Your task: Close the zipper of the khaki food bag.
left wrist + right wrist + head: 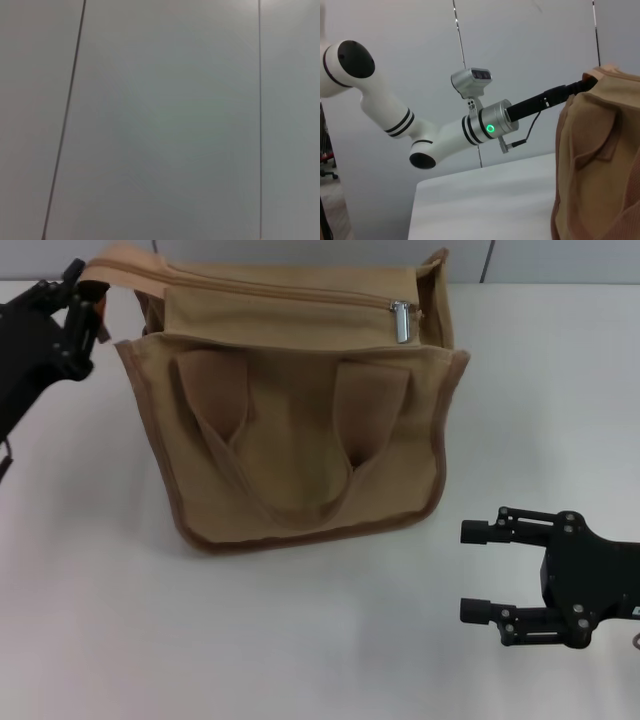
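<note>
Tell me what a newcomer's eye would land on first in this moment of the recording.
The khaki food bag dominates the middle of the white table, its shiny silver pull tab sitting at the robot's-right end of the zipper. The left gripper is at the bag's far-left top corner by a strap, while the right gripper rests open on the table to the bag's near right, apart from it.

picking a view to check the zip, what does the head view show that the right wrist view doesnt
Only the head view shows the zipper with its silver pull tab at the bag's right end and the right end effector, open on the table. Only the right wrist view shows the left arm's white links and wrist camera. Both show the khaki food bag and the left end effector at its far left corner.
</note>
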Robot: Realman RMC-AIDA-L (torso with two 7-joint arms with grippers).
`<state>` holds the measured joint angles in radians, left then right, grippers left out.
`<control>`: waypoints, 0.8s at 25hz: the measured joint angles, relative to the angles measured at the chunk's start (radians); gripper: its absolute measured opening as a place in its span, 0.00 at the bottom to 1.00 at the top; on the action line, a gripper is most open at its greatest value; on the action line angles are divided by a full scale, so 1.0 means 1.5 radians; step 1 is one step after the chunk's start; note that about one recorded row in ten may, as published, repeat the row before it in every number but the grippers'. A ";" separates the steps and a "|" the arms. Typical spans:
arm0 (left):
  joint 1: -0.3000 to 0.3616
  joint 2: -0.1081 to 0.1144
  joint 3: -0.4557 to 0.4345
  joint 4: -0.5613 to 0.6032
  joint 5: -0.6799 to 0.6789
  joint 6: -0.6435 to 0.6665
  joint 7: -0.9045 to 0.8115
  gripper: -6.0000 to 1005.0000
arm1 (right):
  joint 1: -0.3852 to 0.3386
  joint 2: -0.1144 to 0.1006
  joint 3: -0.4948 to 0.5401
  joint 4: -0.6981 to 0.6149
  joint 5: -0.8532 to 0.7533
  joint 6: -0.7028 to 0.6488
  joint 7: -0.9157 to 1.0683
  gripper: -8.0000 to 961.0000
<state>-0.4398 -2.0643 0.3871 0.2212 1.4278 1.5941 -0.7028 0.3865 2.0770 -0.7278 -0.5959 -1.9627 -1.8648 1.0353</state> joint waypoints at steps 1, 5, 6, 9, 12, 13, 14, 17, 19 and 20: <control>0.015 0.003 0.027 0.052 0.000 -0.005 -0.091 0.10 | 0.002 0.000 0.001 0.000 0.000 0.002 0.000 0.80; 0.046 0.016 0.081 0.149 0.001 -0.010 -0.241 0.14 | 0.005 0.000 0.002 0.000 0.000 0.009 0.000 0.80; 0.068 0.033 0.123 0.205 0.001 -0.001 -0.336 0.15 | 0.007 0.000 0.002 0.001 -0.002 0.014 0.001 0.80; 0.087 0.055 0.169 0.244 0.001 0.015 -0.413 0.21 | 0.010 0.000 0.000 0.001 -0.003 0.021 0.003 0.80; 0.105 0.084 0.211 0.270 0.010 0.064 -0.480 0.32 | 0.016 0.000 -0.002 0.001 -0.003 0.032 0.005 0.80; 0.107 0.088 0.211 0.272 0.016 0.080 -0.487 0.36 | 0.017 0.000 -0.002 0.002 -0.003 0.033 0.005 0.80; 0.109 0.092 0.208 0.272 0.026 0.101 -0.494 0.40 | 0.017 0.000 -0.002 0.002 -0.003 0.033 0.005 0.80; 0.111 0.101 0.203 0.272 0.052 0.153 -0.508 0.66 | 0.024 0.000 -0.003 0.016 -0.004 0.037 0.007 0.80; 0.112 0.108 0.203 0.272 0.069 0.185 -0.513 0.71 | 0.029 -0.001 -0.003 0.026 -0.005 0.039 0.007 0.80; 0.111 0.109 0.203 0.271 0.080 0.204 -0.512 0.73 | 0.032 -0.001 -0.003 0.028 -0.006 0.039 0.007 0.80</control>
<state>-0.2735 -1.9003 0.6919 0.6278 1.5479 1.9001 -1.4705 0.4337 2.0759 -0.7324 -0.5538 -1.9724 -1.8057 1.0454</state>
